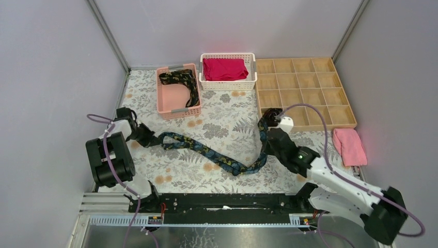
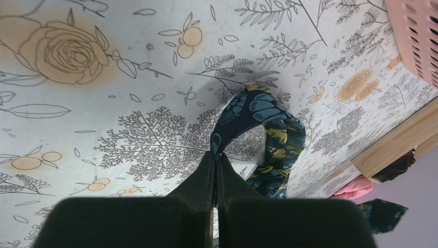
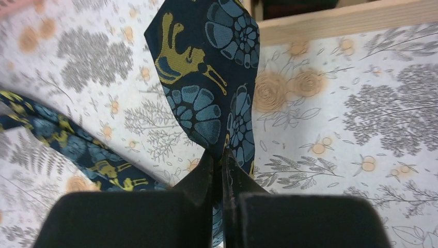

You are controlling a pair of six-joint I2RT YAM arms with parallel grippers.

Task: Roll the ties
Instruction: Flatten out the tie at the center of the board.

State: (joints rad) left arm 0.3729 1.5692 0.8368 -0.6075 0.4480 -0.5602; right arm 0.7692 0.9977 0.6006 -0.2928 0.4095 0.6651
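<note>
The tie (image 1: pixel 219 160) crosses the counter (image 1: pixel 227 118), one end clenched in the left tool (image 2: pixel 216 156), the other in the right tool (image 3: pixel 219 155).

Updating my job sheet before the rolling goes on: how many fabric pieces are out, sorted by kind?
ties: 3, the blue-patterned tie, the gold-patterned tie and the dark tie in the wooden organizer
red cloth: 1
pink towel: 1
total: 5

The left pincer (image 2: pixel 216 155) and right pincer (image 3: pixel 221 155) are both pinched closed, the right arm stretched forward.
</note>
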